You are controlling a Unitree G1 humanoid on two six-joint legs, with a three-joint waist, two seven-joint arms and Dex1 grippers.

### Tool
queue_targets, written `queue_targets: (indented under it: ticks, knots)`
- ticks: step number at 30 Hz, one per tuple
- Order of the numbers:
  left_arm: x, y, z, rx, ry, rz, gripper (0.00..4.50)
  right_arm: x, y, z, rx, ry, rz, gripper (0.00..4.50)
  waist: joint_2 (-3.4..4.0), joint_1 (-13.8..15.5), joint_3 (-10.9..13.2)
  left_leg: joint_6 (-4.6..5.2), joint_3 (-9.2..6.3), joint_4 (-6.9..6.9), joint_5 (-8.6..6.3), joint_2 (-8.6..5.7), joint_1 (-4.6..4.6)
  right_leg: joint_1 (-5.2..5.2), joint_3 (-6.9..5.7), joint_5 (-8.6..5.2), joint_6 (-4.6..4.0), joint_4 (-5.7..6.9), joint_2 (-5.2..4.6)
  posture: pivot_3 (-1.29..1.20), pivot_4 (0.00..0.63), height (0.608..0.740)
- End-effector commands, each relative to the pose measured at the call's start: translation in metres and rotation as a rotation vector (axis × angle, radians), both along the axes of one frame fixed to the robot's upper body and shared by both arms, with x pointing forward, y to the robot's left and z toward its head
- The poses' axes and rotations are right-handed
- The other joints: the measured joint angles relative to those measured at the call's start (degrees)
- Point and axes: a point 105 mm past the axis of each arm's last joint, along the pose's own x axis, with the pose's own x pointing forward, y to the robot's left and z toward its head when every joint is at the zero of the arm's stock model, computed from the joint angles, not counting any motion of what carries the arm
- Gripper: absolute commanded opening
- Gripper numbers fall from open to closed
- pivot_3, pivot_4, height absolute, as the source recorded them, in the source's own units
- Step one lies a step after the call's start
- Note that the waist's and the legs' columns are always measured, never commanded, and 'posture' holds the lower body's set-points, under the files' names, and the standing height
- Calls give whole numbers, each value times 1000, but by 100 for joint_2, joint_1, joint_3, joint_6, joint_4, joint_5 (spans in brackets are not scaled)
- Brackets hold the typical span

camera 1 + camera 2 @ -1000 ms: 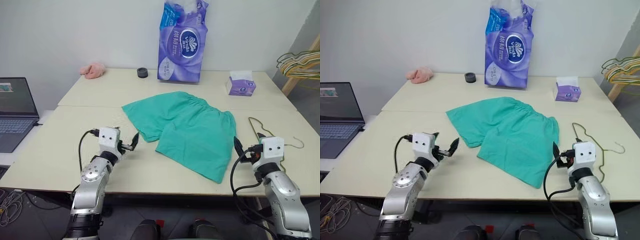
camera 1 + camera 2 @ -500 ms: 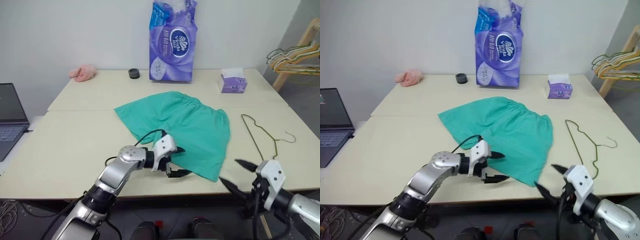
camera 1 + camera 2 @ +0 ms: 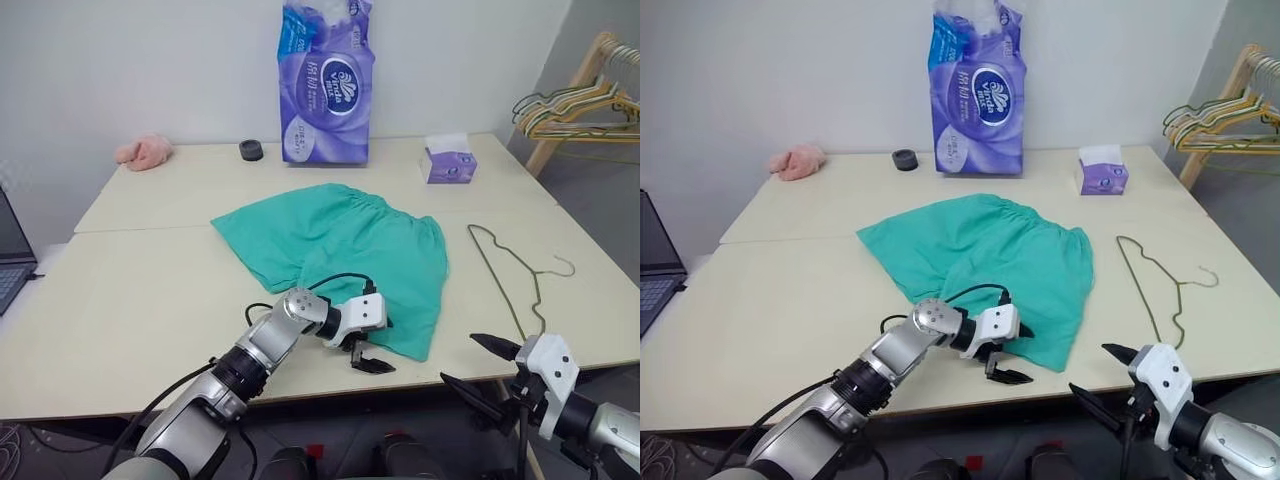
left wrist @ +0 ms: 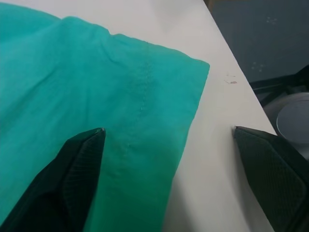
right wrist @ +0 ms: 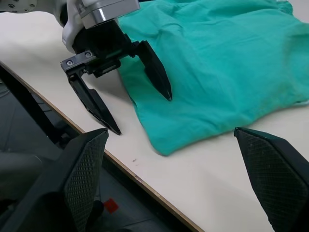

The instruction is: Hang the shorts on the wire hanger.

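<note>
Left tool has swung across from the table's left side, jaws spread, straddling the shorts' near leg hem, so prob a grab next. Right tool pulled back off the edge, spread, empty. Hanger untouched, right of shorts.

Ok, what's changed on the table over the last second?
The left gripper swung from the table's left side across to the shorts' near leg hem, fingers open astride it. The right gripper pulled back off the table edge. Nothing grasped. Shorts and wire hanger lie unmoved.
</note>
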Motion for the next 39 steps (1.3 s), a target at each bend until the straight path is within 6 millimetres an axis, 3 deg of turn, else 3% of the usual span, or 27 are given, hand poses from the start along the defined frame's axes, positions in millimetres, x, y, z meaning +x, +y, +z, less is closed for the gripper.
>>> queue_targets:
  ticks: [1, 12, 18, 22, 27, 33, 39]
  knots:
    - [10, 8, -12, 63, -34, 52, 3386, 2, 0, 6, -19, -50, 10, 4500, 3, 0, -4, 0, -1, 0, 0, 0, 1, 5, -2, 2, 3, -9, -1, -251, 59, 740]
    - [19, 21, -7, -8, -56, 137, 79, 13, -3, 4, -75, -73, 49, 4500, 9, -20, -7, 4, -9, -2, -3, 4, 2, 17, -2, 12, 19, -31, -10, -220, 61, 740]
    - [13, 44, -2, -12, -43, 166, 35, 30, -6, 10, -123, -115, 98, 4500, 9, -41, -6, 3, -11, -5, -5, 7, 3, 18, -3, 12, 19, -31, -8, -181, 66, 740]
    - [19, 73, 14, -51, -2, 273, 35, 52, -9, 11, -214, -180, 123, 4500, 9, -50, -3, 1, -11, -5, -6, 12, 6, 17, -4, 12, 17, -29, -5, -169, 67, 740]
    - [30, 135, 37, -75, 23, 451, 35, 96, -24, 9, -398, -281, 121, 4500, 15, -6, 17, 1, -7, -4, -6, 12, 3, 10, -10, 15, 12, -27, -5, -117, 69, 740]
    - [32, 187, 42, -30, 24, 595, 35, 122, -19, 1, -493, -330, 206, 4500, 28, 146, 28, 0, -14, -7, -7, 10, -7, 0, -7, 28, -14, -27, -12, -75, 67, 740]
    - [28, 199, 46, -28, 21, 622, 35, 152, 2, -12, -619, -411, 349, 4500, 32, 214, 33, 0, -7, -1, -7, 10, -6, -3, -10, 41, -35, -24, -13, -50, 54, 740]
